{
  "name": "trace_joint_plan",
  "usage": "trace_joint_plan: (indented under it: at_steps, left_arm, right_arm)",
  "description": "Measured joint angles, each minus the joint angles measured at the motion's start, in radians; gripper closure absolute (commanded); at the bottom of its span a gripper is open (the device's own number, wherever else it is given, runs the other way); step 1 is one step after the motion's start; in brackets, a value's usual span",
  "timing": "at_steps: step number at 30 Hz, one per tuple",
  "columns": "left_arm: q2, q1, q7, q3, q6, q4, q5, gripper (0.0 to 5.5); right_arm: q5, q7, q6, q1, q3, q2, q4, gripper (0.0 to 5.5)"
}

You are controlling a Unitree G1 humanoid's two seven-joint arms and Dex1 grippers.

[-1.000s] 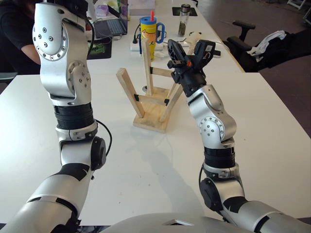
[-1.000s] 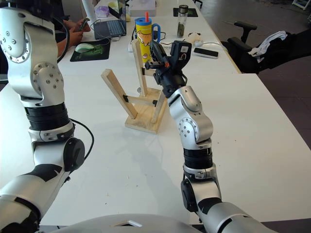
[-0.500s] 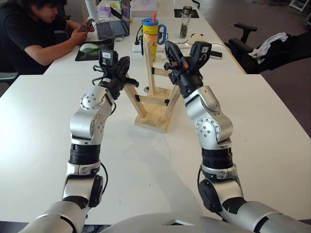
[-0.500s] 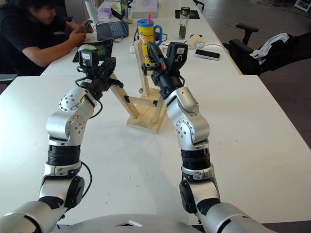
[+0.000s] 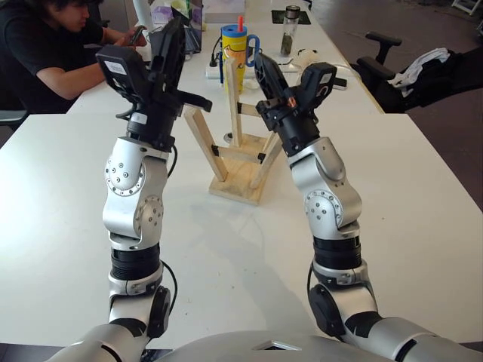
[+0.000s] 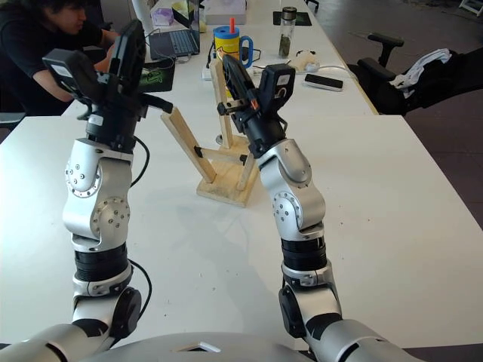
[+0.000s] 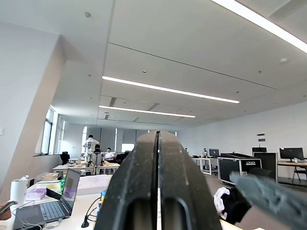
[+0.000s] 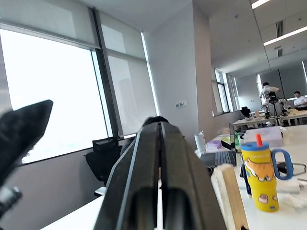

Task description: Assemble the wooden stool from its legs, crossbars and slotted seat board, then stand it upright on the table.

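Stool upside down around mid-desk, seat board lying flat on the white desk, legs pointing up. Left-hand leg leaning outward, far leg close to upright. Crossbars bridging the legs a little above the board.

Left pincer raised high to the left of the stool, pointing upward, well apart from the wood. Clenched with nothing between the fingers, which press flat together along one seam in the left wrist view.

Right pincer up at the stool's right side, over the right-hand legs, tilted toward the far end of the desk. Likewise clenched on nothing, fingers pressed together. Possibly brushing the leg behind the wrist, though hard to say from the head views. Top of one wooden leg just beside the fingers in the right wrist view.

Behind the stool, yellow cup with a blue handle and a red straw. Farther back, dark bottle and laptop.
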Motion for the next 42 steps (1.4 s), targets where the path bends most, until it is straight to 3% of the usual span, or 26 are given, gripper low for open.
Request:
trace_joint_plan:
  at_steps: [8, 12, 17, 24, 28, 31, 37, 42]
  left_arm:
    - [0.085, 0.125, -0.163, -0.029, 0.06, -0.051, -0.095, 5.5]
    - [0.134, 0.188, -0.227, -0.046, 0.09, -0.064, -0.125, 5.5]
    - [0.214, 0.218, -0.352, -0.095, 0.146, -0.065, -0.155, 5.5]
    - [0.313, 0.252, -0.468, -0.166, 0.168, -0.019, -0.111, 5.5]
    - [0.383, 0.263, -0.508, -0.256, 0.143, 0.075, 0.036, 5.5]
    - [0.4, 0.266, -0.509, -0.282, 0.118, 0.118, 0.107, 5.5]
    - [0.404, 0.264, -0.51, -0.3, 0.079, 0.158, 0.173, 5.5]
    - [0.478, 0.221, -0.435, -0.373, 0.041, 0.42, 0.441, 5.5]
  right_arm:
    - [0.338, -0.1, 0.197, -0.138, -0.173, -0.077, -0.176, 5.49]
    - [0.338, -0.108, 0.236, -0.109, -0.281, -0.209, -0.069, 5.49]
    - [0.247, 0.044, 0.193, -0.066, -0.285, -0.32, 0.189, 5.49]
    - [0.067, 0.31, 0.018, -0.018, -0.201, -0.393, 0.466, 5.49]
    - [-0.006, 0.565, -0.052, -0.036, -0.079, -0.407, 0.644, 5.49]
    - [-0.028, 0.684, -0.088, -0.037, -0.04, -0.41, 0.693, 5.49]
    - [-0.057, 0.758, -0.115, -0.038, -0.028, -0.413, 0.733, 5.49]
    - [-0.069, 0.887, -0.09, -0.039, 0.072, -0.403, 0.663, 5.49]
